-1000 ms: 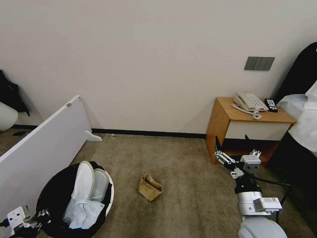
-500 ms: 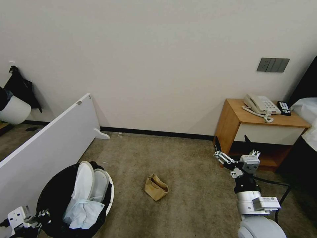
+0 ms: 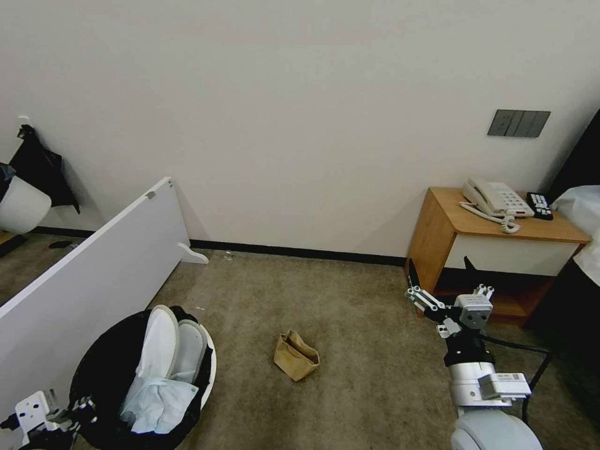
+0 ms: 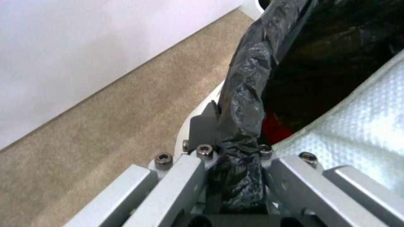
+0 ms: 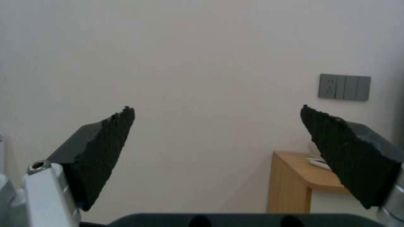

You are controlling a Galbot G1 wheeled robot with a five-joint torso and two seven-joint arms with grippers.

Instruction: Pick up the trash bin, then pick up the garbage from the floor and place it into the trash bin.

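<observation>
Left claw [image 4: 235,176] is clamped on the black-bagged rim of the trash bin [image 3: 112,369], down at about eight o'clock in the head view, so the bin is in hand and riding along with the robot. Inside it, two white slippers [image 3: 172,347] stand on end above a crumpled white tissue [image 3: 156,403], and the left wrist view catches a glimpse of something red [image 4: 276,129] deep in the bag. One piece of garbage is left out: the brown paper bag [image 3: 295,356], standing upright on the floor [image 3: 350,312] near dead centre, at about three o'clock from the bin and well apart from it. Right claw [image 3: 439,275] hangs spread wide and empty over at four o'clock, in front of the wooden nightstand [image 3: 494,237], pointed at the wall rather than down. So the step in hand looks like the fetch of that paper bag. The call from here: bring the right claw down and across toward nine o'clock, tip it toward the carpet, and close on the bag's crumpled upper edge.
</observation>
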